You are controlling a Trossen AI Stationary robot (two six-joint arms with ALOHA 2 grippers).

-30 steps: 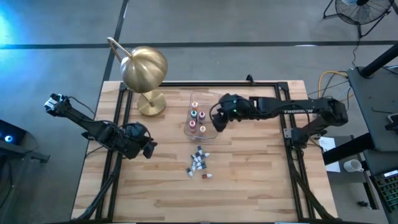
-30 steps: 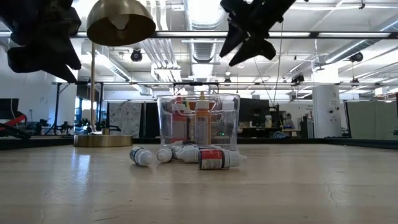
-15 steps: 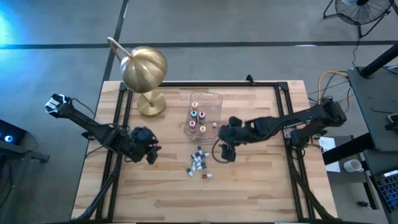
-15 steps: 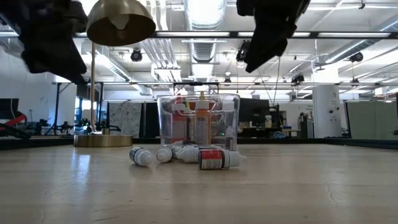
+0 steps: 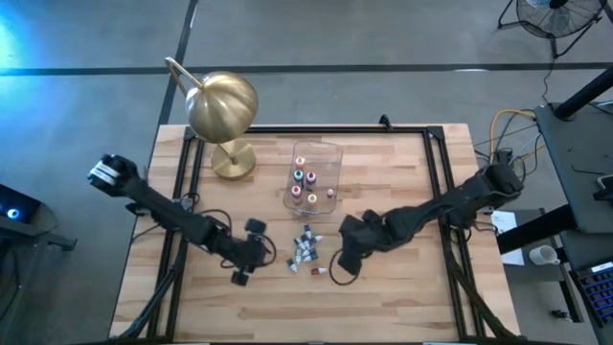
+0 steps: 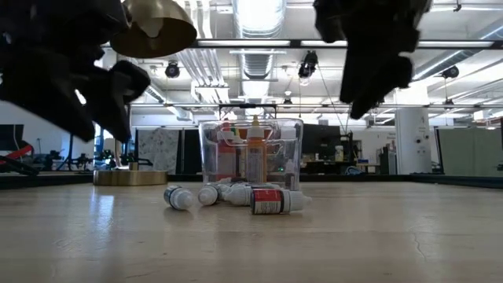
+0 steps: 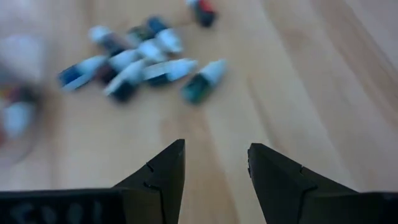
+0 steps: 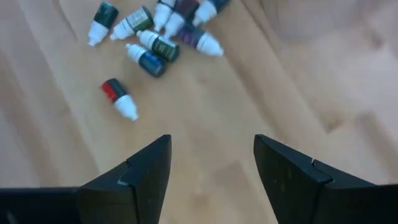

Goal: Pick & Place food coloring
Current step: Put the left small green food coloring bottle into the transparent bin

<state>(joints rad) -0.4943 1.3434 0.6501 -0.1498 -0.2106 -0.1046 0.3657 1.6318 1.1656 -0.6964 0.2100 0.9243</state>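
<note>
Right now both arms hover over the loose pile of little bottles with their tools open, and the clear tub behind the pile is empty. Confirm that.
Not quite: the clear tub is not empty. The high view shows several bottles standing inside it. The rest holds: the left tool and right tool hover open on either side of the loose pile on the table.

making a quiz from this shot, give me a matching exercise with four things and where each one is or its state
Things:
1. lamp
2. tub
3. left gripper
4. red bottle

Places or states:
A. lying on its side, apart from the pile, near the right gripper
B. open and empty, left of the pile
C. far left corner of the table
D. holds upright bottles, beyond the pile

Pairs: 1-C, 2-D, 3-B, 4-A
</note>
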